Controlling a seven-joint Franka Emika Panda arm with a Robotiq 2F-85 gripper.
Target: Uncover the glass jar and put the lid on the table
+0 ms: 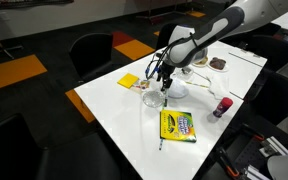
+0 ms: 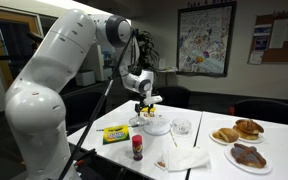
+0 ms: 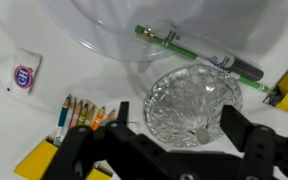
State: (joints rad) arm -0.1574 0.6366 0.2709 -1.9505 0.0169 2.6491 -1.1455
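A small squat cut-glass jar (image 1: pixel 151 98) stands on the white table (image 1: pixel 124 110) beside a white plate (image 1: pixel 177 91). In the wrist view I see it from above as a round faceted glass top (image 3: pixel 189 100) with a small knob. This looks like the lid, and I cannot tell where lid and jar meet. My gripper (image 3: pixel 176 120) is open, with one finger on each side of the glass and a gap on the left. In both exterior views the gripper (image 1: pixel 165 90) (image 2: pixel 146 108) hangs low over that spot.
A second small clear glass vessel (image 2: pixel 181 126) stands on the plate's other side. A crayon box (image 1: pixel 176 125), loose crayons (image 3: pixel 79 112), a green pen (image 3: pixel 184 45), a purple-and-red bottle (image 1: pixel 222 106), a yellow box of coloured pencils, a napkin (image 2: pixel 184 158) and pastry plates (image 2: pixel 236 132) are around.
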